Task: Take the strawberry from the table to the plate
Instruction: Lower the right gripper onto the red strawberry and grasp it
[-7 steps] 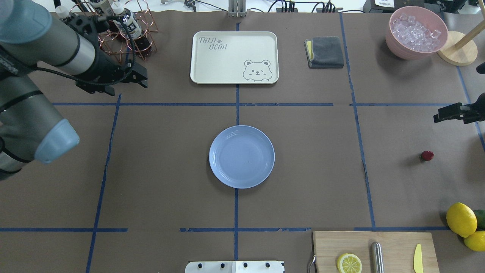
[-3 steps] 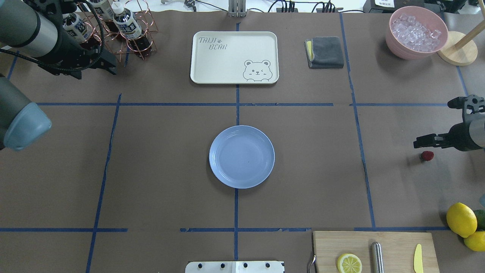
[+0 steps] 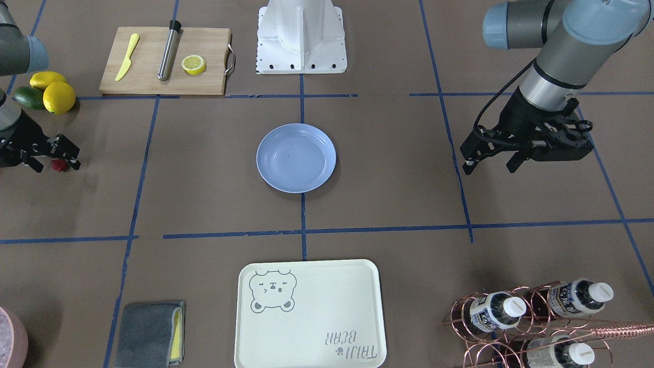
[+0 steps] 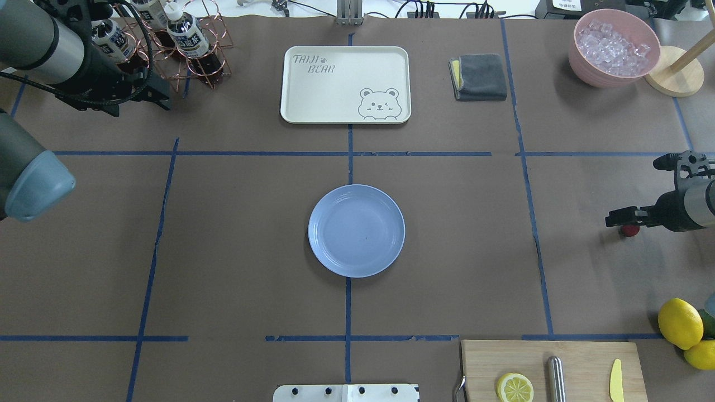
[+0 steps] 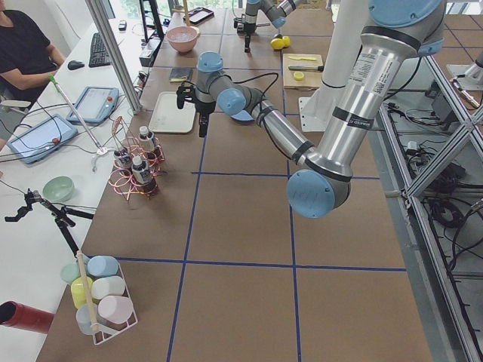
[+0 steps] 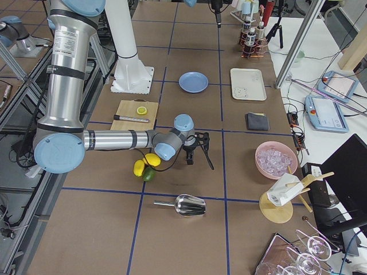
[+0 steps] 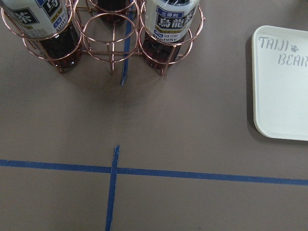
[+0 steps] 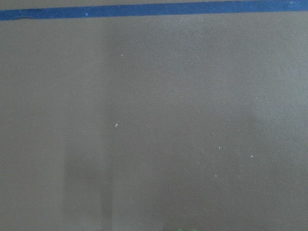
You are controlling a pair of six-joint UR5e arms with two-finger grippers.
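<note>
The strawberry (image 4: 630, 230) lies on the brown-paper table (image 4: 447, 268) at the right, small and dark red; it also shows in the front view (image 3: 60, 165). My right gripper (image 4: 630, 220) points down over it, open, one finger on each side of the berry (image 3: 57, 166). The right wrist view shows only bare paper and a blue tape line. The light-blue plate (image 4: 335, 195) sits in the table's middle with nothing on it. My left gripper (image 4: 142, 106) hovers open at the far left, beside the bottle rack.
A copper rack of bottles (image 4: 184, 39) stands behind the left gripper. A cream bear tray (image 4: 345, 84), a grey cloth (image 4: 479, 77) and a pink bowl of ice (image 4: 613, 47) line the back. Lemons (image 4: 680, 322) and a cutting board (image 4: 553, 368) sit front right.
My right gripper moved toward the robot and down until it straddles the strawberry. My left arm pulled back to the far left corner, then stayed still.
</note>
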